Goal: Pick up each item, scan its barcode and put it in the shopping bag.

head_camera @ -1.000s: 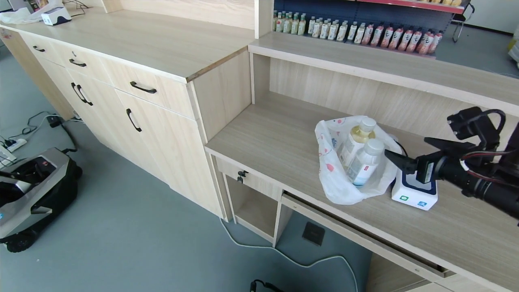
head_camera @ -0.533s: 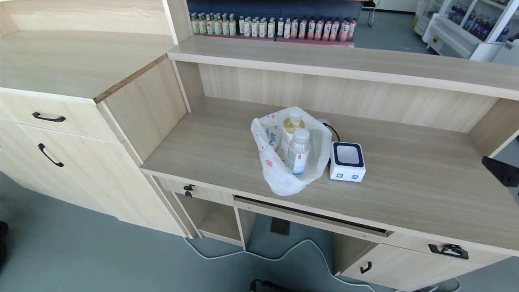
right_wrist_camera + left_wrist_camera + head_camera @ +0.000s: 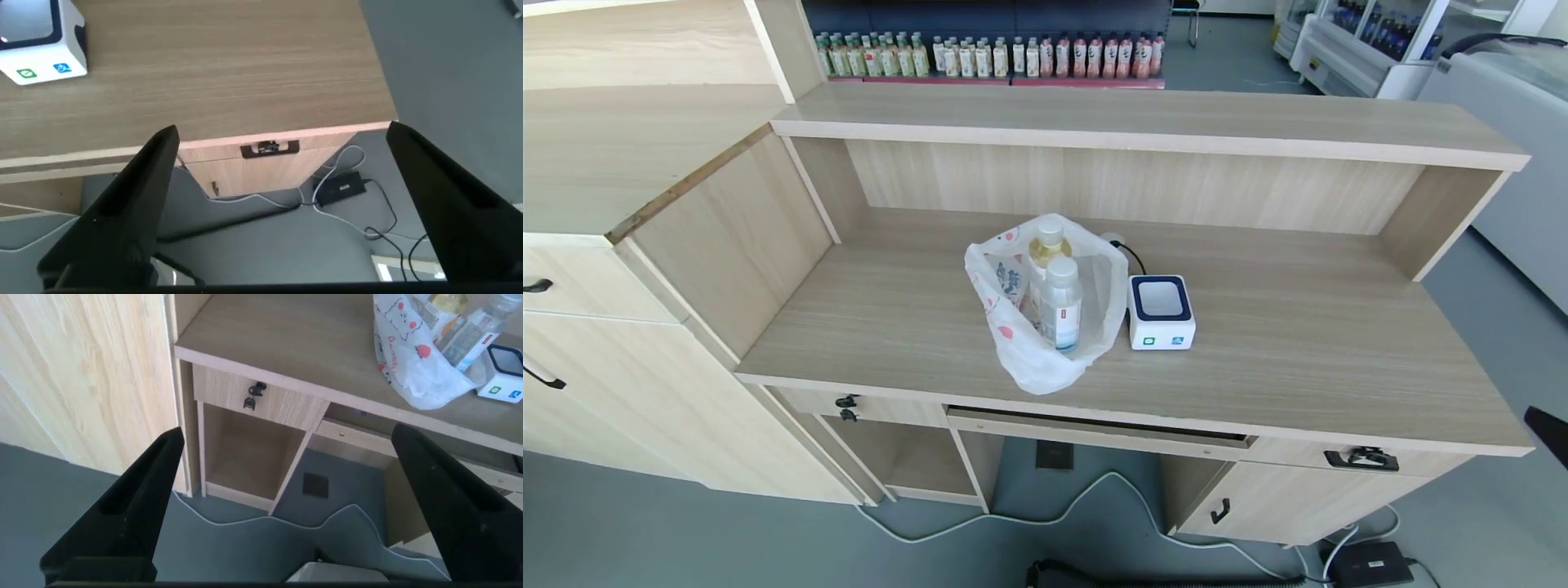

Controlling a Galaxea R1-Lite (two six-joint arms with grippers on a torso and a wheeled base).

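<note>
Two bottles point(image 3: 1061, 300) stand in shopping bag point(image 3: 1027, 359) on desk point(image 3: 1298, 351), scanner point(image 3: 1161, 311) just right of it. Left hand point(image 3: 288, 434) & right hand point(image 3: 282, 131): both released, spread wide.

2 bottles point(image 3: 1062, 306), 1 shopping bag point(image 3: 1023, 363), 1 scanner point(image 3: 1161, 314)

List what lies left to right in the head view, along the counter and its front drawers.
A drawer lock → shopping bag holding two bottles → scanner → black drawer handle.
</note>
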